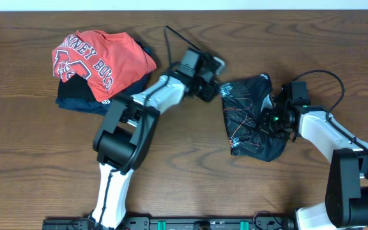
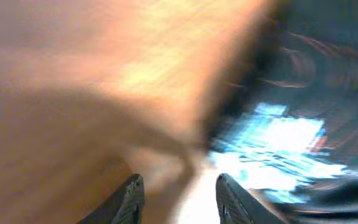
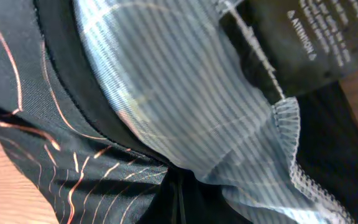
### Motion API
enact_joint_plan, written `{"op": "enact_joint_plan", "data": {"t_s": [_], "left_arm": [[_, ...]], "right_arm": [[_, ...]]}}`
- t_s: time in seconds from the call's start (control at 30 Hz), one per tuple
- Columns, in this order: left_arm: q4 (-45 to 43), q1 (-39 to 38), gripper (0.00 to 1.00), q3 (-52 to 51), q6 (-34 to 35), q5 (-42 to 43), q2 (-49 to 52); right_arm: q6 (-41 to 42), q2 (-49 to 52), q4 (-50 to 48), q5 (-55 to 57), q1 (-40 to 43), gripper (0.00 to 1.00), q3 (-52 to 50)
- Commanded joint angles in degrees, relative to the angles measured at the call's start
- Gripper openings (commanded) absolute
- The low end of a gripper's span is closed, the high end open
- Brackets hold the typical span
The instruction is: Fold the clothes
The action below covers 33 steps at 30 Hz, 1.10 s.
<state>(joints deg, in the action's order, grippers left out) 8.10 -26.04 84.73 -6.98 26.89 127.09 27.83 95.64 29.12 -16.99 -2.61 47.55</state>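
Note:
The clothes, a black jersey [image 1: 251,121] with thin wavy lines, lie crumpled right of the table's centre. My left gripper [image 1: 217,89] is at the jersey's upper left edge. The left wrist view is blurred by motion. There the left gripper [image 2: 180,200] has its jaws apart over bare wood, and the jersey [image 2: 316,93] with a bright patch lies to the right. My right gripper [image 1: 273,119] presses into the jersey's right side. Seen from the right wrist, that gripper [image 3: 179,202] is shut on bunched black jersey cloth [image 3: 61,155], beside its pale inner lining [image 3: 185,93] and a black care label [image 3: 297,37].
A red T-shirt [image 1: 101,57] with white lettering lies on a folded navy garment [image 1: 82,102] at the back left. The brown wooden table [image 1: 190,185] runs to the front edge, where the arm bases stand.

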Motion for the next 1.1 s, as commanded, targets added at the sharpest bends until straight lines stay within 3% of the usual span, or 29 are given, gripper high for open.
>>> {"op": "enact_joint_plan", "data": {"t_s": [0.0, 0.1, 0.33, 0.47, 0.67, 0.77, 0.9, 1.07], "left_arm": [[0.0, 3.89, 0.46, 1.53, 0.66, -2.49, 0.61], [1.66, 6.6, 0.51, 2.14, 3.56, 0.17, -0.24], [4.5, 7.63, 0.72, 1.97, 15.3, 25.16, -1.16], [5.27, 5.55, 0.75, 1.73, 17.42, 25.55, -0.83], [4.81, 3.04, 0.75, 1.75, 18.73, 19.23, 2.12], [2.64, 2.54, 0.69, 1.75, 20.7, 18.91, 3.56], [-0.63, 1.27, 0.69, 1.75, 24.74, 18.91, 5.57], [-4.87, -0.61, 0.68, 1.75, 25.14, 16.85, 7.3]], "right_arm": [[-0.98, 0.63, 0.92, 4.85, 0.31, 0.01, -0.09], [-1.42, 0.63, 1.09, 4.76, 0.35, 0.01, -0.09], [-8.66, -2.36, 0.5, -2.58, 1.53, 0.01, 1.09], [-8.63, -4.13, 0.5, -2.49, 1.53, 0.01, 1.11], [-8.63, -4.13, 0.52, -2.29, 1.53, 0.01, 1.09], [-8.61, -4.13, 0.74, -0.63, 1.51, 0.01, 1.09], [-8.57, -4.02, 1.57, 2.29, 1.46, 0.01, 1.01], [-8.59, -3.85, 1.53, 2.25, 1.03, 0.01, -0.5]]}}
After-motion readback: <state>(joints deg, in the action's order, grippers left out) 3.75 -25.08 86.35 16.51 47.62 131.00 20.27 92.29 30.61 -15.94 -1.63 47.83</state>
